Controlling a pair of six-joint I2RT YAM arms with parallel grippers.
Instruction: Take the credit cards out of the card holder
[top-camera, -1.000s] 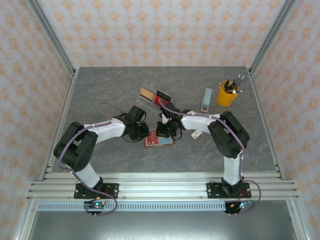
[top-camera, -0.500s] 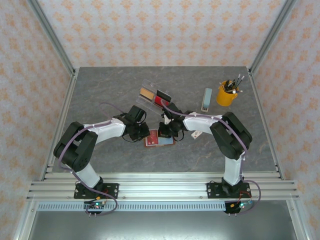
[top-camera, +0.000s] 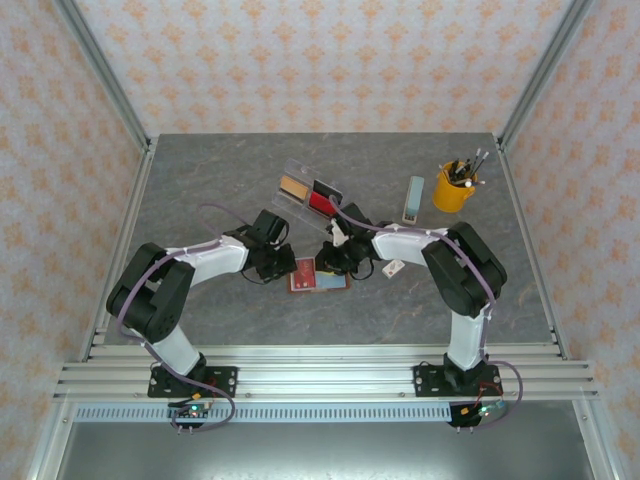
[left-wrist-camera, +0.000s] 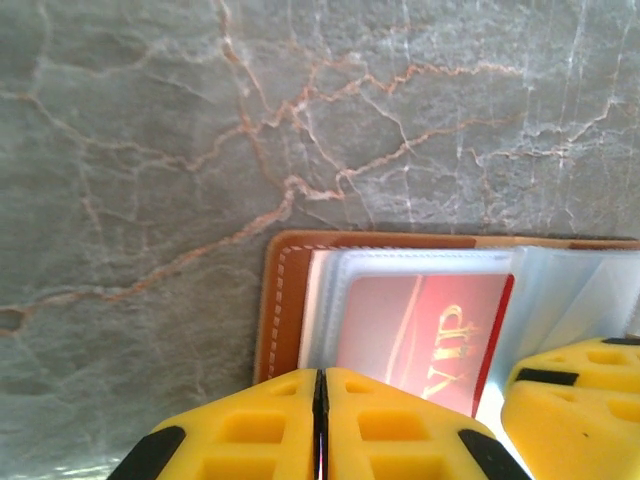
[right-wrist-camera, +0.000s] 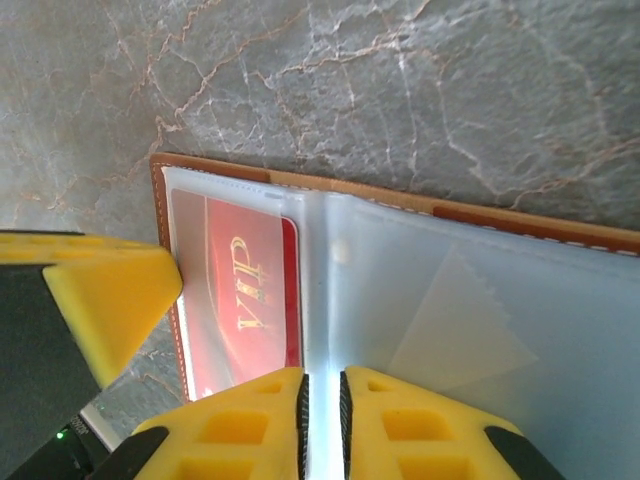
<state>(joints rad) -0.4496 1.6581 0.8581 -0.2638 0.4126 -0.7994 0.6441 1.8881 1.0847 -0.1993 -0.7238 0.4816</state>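
The left gripper (left-wrist-camera: 322, 378) is pressing its yellow fingers fully together with nothing between them. It is bearing down on the edge of the small brown leather card holder (left-wrist-camera: 283, 300), which is lying open like a book on the grey marbled table (left-wrist-camera: 150, 140) between the two arms. The right gripper (right-wrist-camera: 322, 380) has opened to a thin slit, and it appears to be poised over the middle fold of the clear plastic sleeve (right-wrist-camera: 420, 300) inside the holder. Just beside that fold, a red plastic credit card (right-wrist-camera: 245, 300) with gold VIP lettering is sitting fully inside its pocket.

Compared with a second ago, the right wrist is sitting slightly farther back over the holder, while the holder itself is barely shifting. Judging by this, the red card is not yet coming out, and the right gripper has no grip yet. Well beyond the holder, a tan card (top-camera: 293, 186) is lying in a clear acrylic tray (top-camera: 297, 170).
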